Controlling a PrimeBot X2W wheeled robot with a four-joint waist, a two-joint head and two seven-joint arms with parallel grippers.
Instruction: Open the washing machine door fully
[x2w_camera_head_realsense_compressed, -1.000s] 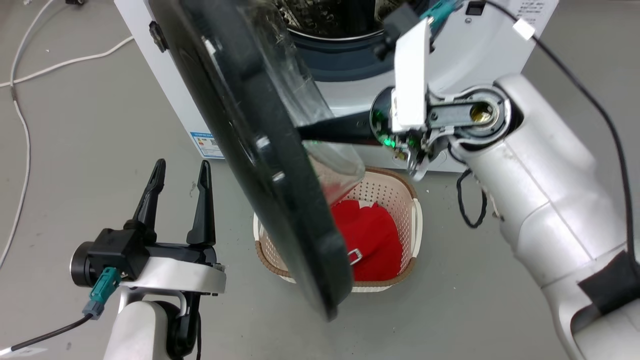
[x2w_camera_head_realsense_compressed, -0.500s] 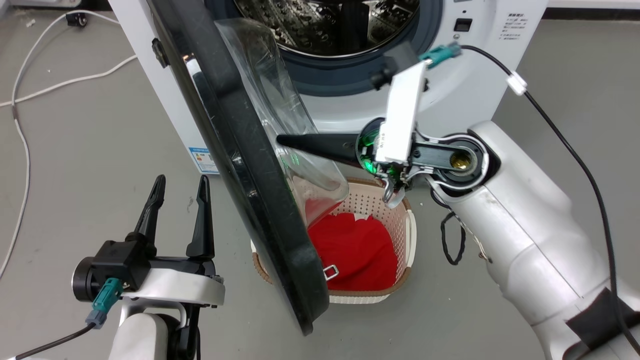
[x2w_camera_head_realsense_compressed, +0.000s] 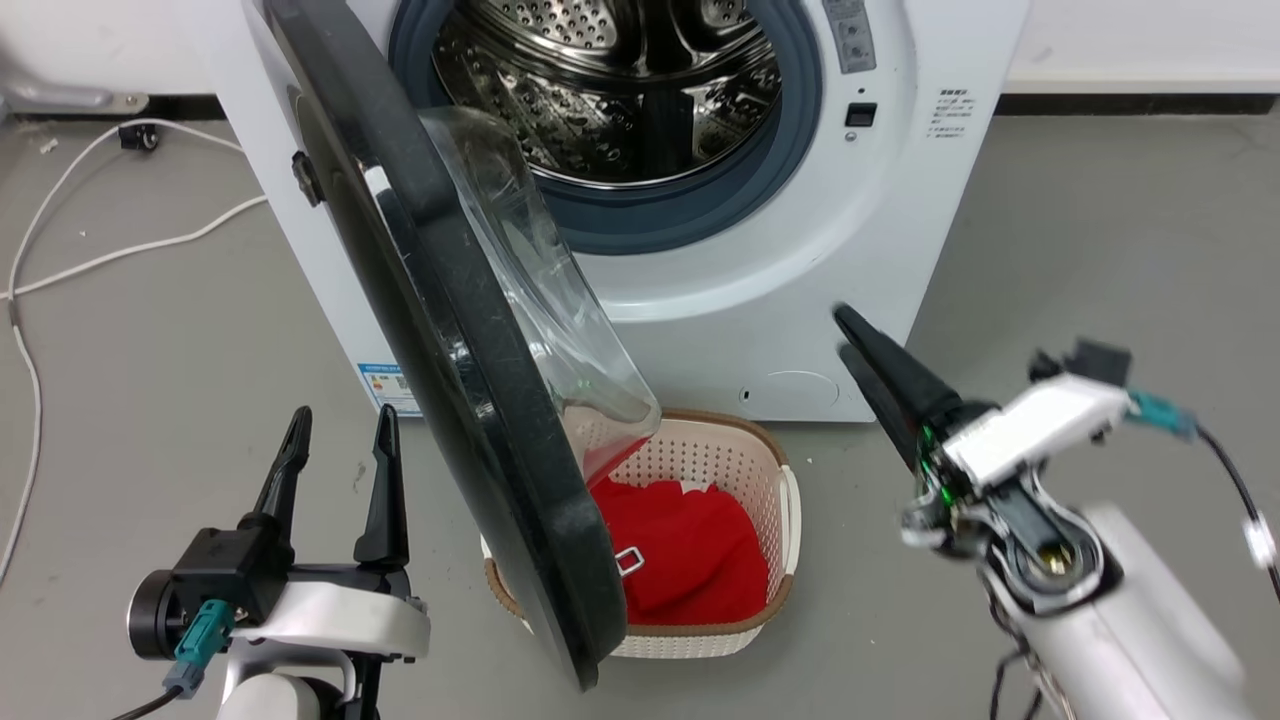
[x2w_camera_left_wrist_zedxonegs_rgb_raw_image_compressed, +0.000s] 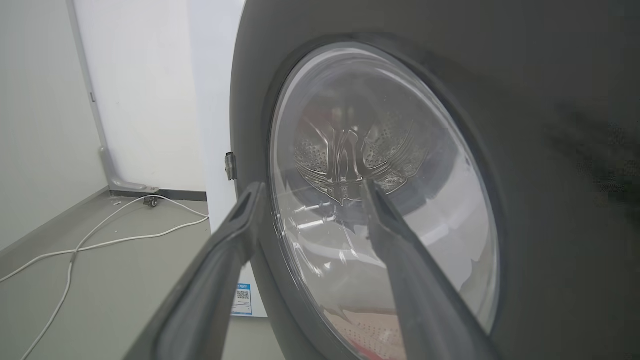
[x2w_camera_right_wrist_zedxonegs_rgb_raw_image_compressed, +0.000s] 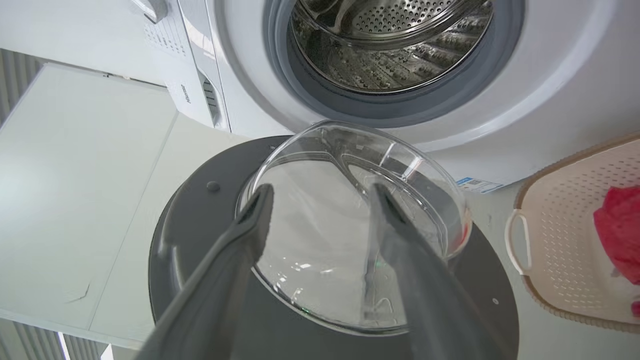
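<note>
Though apart from door (x2w_camera_head_realsense_compressed: 450, 350), right end effector (x2w_camera_head_realsense_compressed: 842, 332) agape.

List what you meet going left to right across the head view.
Thin white cable → left gripper → large round glossy black washing machine door → cream perforated plastic basket holding red cloth → right gripper.

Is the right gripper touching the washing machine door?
Apart. Head view: the right gripper sits well right of the washing machine door, with the white machine front showing between them.
</note>
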